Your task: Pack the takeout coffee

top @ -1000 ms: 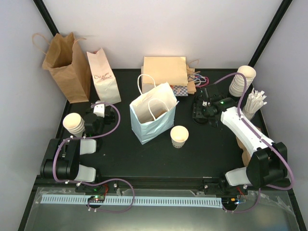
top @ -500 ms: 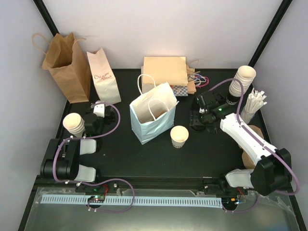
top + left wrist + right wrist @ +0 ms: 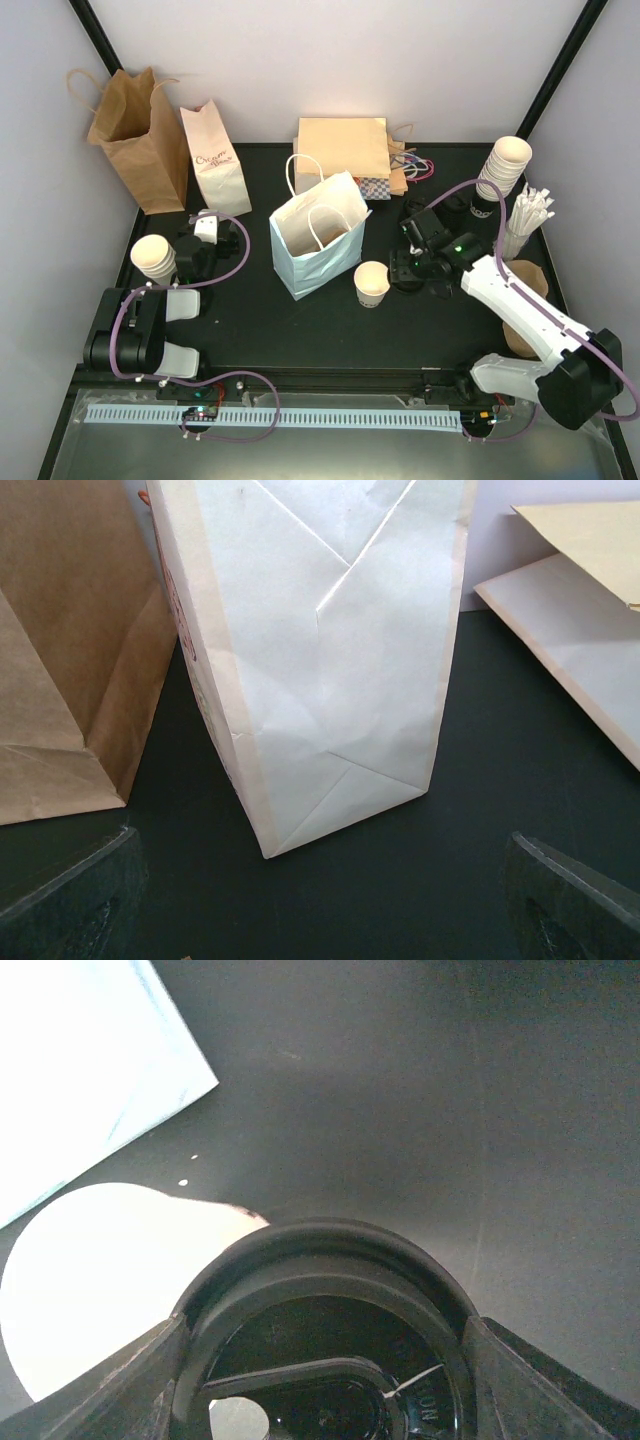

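The takeout coffee cup [image 3: 372,283] stands lidless, its mouth bare, in the middle of the black table [image 3: 300,330], just right of the pale blue-white handled bag [image 3: 315,235]. My right gripper [image 3: 408,270] hangs close to the cup's right side, shut on a round black lid [image 3: 320,1350] that spans both fingers. In the right wrist view the cup's bright mouth [image 3: 100,1270] lies just left of and beyond the lid. My left gripper [image 3: 205,228] rests at the left, open and holding nothing [image 3: 320,920], facing a white printed bag [image 3: 320,660].
A brown bag [image 3: 135,130] and the white printed bag [image 3: 215,160] stand at the back left. A flat tan bag [image 3: 343,148] lies at the back. Cup stacks [image 3: 503,165] and straws [image 3: 528,215] sit at the right; another cup stack [image 3: 153,256] is beside the left arm.
My right arm has swung left and nearer with the lid, from beside the back-right clutter to right next to the cup. The left arm has not moved.
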